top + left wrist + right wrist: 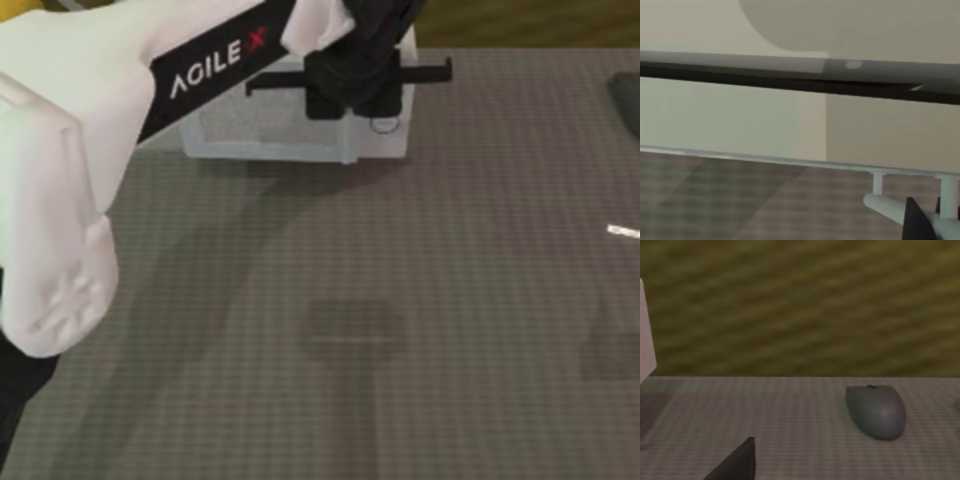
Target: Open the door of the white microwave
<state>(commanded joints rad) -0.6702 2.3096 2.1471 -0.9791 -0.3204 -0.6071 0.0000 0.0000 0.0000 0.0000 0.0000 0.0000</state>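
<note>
The white microwave (395,145) stands at the table's back, left of centre, with one round knob (385,123) showing on its right side. Its door (250,125), with the grey speckled window, looks flush with the front. My left arm reaches in from the left, and my left gripper (350,80) hangs over the microwave's top right, hiding part of it. In the left wrist view the door's white bar handle (885,202) lies very close, and a black part of the gripper overlaps it. My right gripper is out of the top view; one dark fingertip (742,460) shows above bare table.
A grey computer mouse (876,410) lies on the table ahead of my right gripper and shows at the far right edge (625,100) from above. A yellow-brown wall runs behind the table. Arm shadows fall on the table's middle and right.
</note>
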